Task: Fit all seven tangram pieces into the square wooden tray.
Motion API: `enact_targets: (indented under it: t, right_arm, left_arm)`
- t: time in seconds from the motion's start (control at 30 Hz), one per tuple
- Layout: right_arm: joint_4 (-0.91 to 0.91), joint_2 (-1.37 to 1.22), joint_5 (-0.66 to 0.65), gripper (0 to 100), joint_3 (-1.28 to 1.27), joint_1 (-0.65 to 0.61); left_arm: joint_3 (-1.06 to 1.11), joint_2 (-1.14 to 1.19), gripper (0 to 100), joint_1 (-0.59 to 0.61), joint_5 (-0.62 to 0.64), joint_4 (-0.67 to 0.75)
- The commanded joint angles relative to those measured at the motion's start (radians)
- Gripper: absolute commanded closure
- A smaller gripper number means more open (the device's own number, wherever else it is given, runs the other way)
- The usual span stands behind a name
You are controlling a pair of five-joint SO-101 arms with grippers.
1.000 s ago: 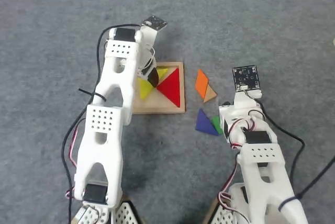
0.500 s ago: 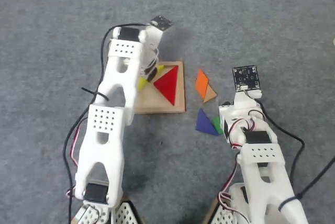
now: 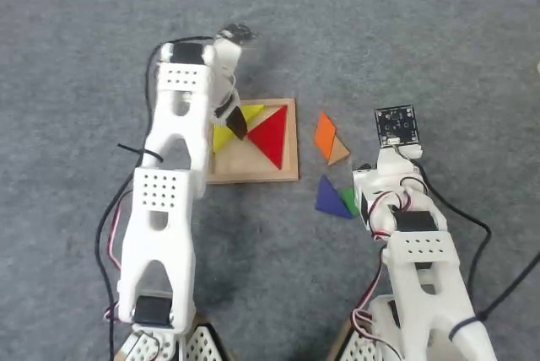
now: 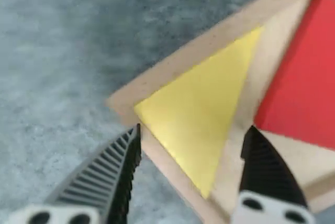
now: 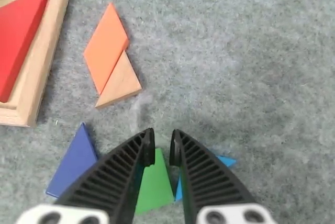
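Square wooden tray (image 3: 253, 177): on grey carpet (image 3: 84, 57), holding red triangle (image 3: 272, 135) and yellow triangle (image 4: 199, 114). Left gripper (image 4: 192, 130): jaws wide, empty, straddling the tray's yellow corner. Right gripper (image 5: 162, 136): jaws nearly closed, empty, above green square (image 5: 154, 182). Beside tray, on carpet: orange parallelogram (image 5: 106, 47) touching tan triangle (image 5: 119, 85); blue triangle (image 5: 73, 164) beside green.

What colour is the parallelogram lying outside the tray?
The parallelogram is orange; right wrist view.
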State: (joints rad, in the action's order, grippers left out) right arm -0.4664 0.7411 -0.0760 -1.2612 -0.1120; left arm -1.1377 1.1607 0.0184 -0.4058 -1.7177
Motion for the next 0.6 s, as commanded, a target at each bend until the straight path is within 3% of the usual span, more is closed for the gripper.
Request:
enact_targets:
  t: [0.0,0.47,0.57]
  right_arm:
    - [0.019,0.024,-0.012,93.3,0.006,-0.005]
    - [0.019,0.024,-0.012,93.3,0.006,-0.005]
    - [0.019,0.024,-0.012,93.3,0.006,-0.005]
  left_arm:
    - [-0.018,0.028,70,-0.052,-0.032,-0.005]
    - [0.150,-0.029,70,-0.100,-0.124,-0.040]
    - [0.170,-0.041,74,-0.118,-0.124,-0.038]
